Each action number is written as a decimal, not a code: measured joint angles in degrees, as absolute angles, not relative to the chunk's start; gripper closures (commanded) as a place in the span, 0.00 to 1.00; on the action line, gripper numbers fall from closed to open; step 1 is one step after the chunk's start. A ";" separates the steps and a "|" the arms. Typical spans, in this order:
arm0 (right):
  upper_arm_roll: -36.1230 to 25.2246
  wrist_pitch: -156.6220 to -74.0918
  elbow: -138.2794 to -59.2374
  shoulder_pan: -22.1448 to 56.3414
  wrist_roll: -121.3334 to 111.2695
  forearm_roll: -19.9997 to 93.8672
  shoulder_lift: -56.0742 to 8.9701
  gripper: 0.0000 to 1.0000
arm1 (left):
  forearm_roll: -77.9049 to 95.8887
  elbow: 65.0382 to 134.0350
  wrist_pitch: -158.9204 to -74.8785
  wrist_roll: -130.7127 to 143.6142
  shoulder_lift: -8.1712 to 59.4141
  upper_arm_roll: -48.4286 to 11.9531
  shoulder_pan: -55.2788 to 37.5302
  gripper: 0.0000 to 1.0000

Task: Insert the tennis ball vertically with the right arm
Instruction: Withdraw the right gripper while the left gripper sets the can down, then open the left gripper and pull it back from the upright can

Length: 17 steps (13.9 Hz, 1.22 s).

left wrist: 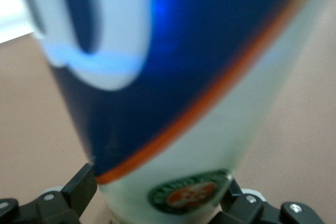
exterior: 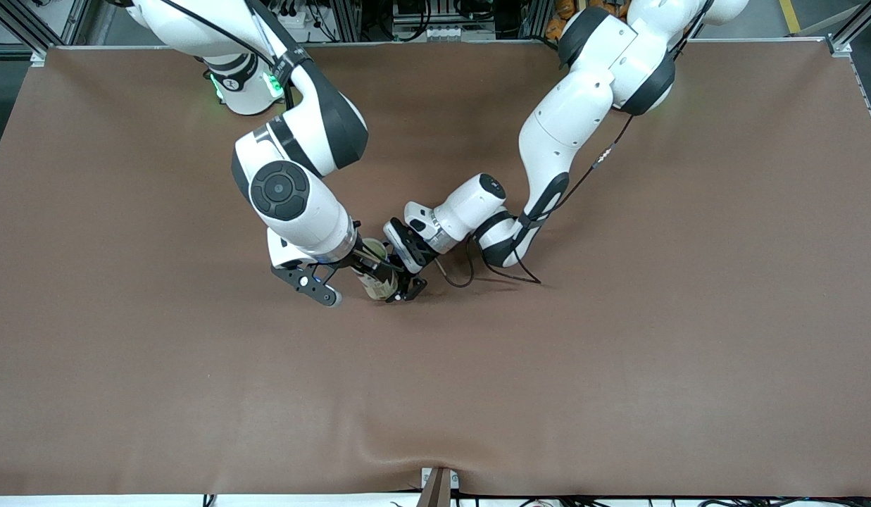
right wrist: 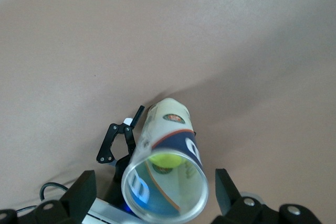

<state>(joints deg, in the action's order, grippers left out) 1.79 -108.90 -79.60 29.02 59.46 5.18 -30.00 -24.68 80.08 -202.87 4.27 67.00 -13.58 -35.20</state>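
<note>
you have the tennis ball can (exterior: pixel 376 271) standing upright on the brown table (exterior: pixel 618 352), near its middle. the left gripper (exterior: pixel 405 287) is low beside the can on the side toward the left arm's end, fingers (left wrist: pixel 79 192) spread as wide as they go on either flank of it; the close, blurred can hides whether they touch it. the right gripper (exterior: pixel 368 262) hangs over the can's open mouth, jaws apart and empty. the tennis ball (right wrist: pixel 166 159) sits inside the can. from the front the right wrist covers most of the can's rim. a black cable (exterior: pixel 470 271) trails on the table just beside the left arm.
</note>
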 measured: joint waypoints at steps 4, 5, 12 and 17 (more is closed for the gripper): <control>0.44 -99.78 -77.95 25.95 50.37 5.07 -27.55 0.00 | -25.51 81.15 -203.00 4.06 66.85 -13.61 -34.35 0.00; 0.30 -96.76 -77.62 24.02 47.28 5.07 -26.11 0.00 | -26.28 81.97 -203.18 4.06 66.60 -13.75 -33.70 0.00; -0.21 -83.11 -77.29 7.75 21.24 3.04 -15.90 0.00 | -37.23 92.46 -203.41 4.06 62.89 -21.36 -22.28 0.00; -0.37 -82.00 -77.33 -2.55 6.33 0.87 -13.04 0.00 | -51.41 98.19 -203.49 4.18 61.65 -26.41 -9.33 0.00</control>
<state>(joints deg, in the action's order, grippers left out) -0.37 -82.00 -77.33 -2.55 6.33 0.87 -13.04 -51.41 98.19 -203.49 4.18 61.65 -26.41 -9.33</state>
